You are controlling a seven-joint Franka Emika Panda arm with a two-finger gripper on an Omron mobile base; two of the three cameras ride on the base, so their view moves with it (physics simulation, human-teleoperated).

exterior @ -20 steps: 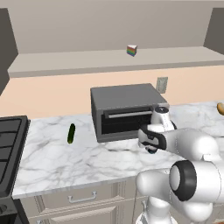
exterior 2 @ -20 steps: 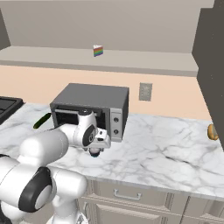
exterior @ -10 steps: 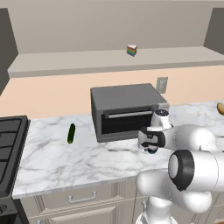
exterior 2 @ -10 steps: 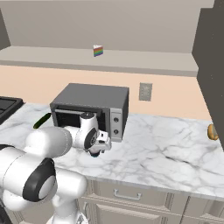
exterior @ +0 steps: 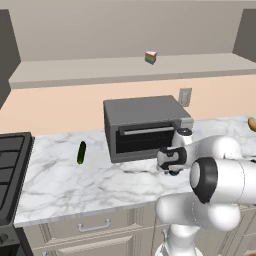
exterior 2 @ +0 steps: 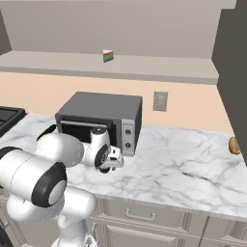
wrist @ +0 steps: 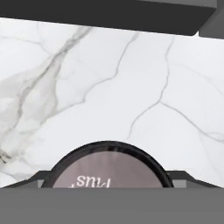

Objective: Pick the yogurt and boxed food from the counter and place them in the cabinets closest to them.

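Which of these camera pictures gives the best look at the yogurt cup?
The hand view: the yogurt sits round and close at the bottom, pale lid with lettering, above the marble counter. In both base views the arm hides nearly all of it, so nothing there can be told.

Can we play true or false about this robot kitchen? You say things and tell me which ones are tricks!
1. The rainbow-striped cake slice sits on the high shelf. True.
2. The toaster oven has its door wide open. False: the door is only partly open.
3. A green cucumber lies on the counter, left of the toaster oven in the left base view. True.
4. The gripper is up beside the cake slice. False: it is low, in front of the toaster oven.
5. In the hand view, the yogurt lid is round. True.
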